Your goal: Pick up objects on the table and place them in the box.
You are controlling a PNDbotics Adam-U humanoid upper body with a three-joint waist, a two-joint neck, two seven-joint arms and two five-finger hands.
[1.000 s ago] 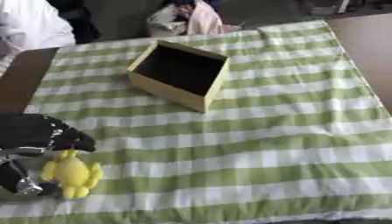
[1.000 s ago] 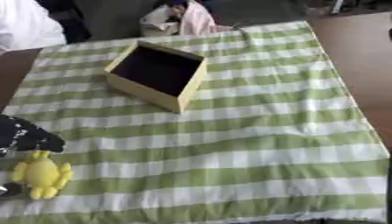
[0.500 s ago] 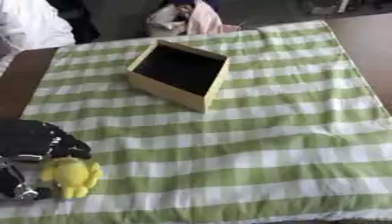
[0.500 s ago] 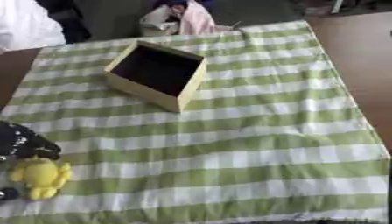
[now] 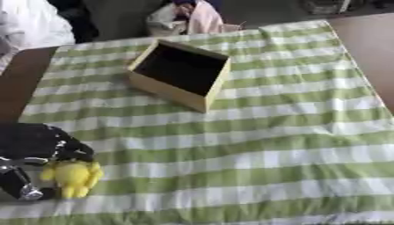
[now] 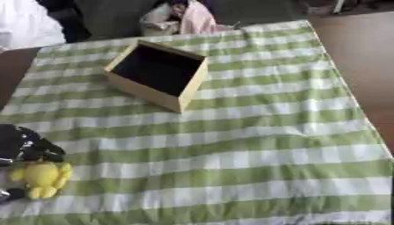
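Observation:
A yellow plush toy (image 5: 72, 176) lies on the green-and-white checked cloth at the near left. My left hand (image 5: 37, 143), black with silver parts, sits over and left of it. One finger (image 5: 21, 188) curls down the toy's left side and the rest of the hand touches its top, so the hand is shut on it. The tan box (image 5: 181, 73) with a dark inside stands open-topped, turned at an angle, at the middle far part of the cloth, well away from the hand. My right hand shows in neither view.
The checked cloth (image 5: 261, 145) covers most of a brown table (image 6: 362, 52), whose bare wood shows at the right and far left. Pink and white fabric (image 5: 196, 19) lies beyond the far edge.
My left hand has sunk slightly toward the near edge around the yellow toy. The toy and the box have hardly moved.

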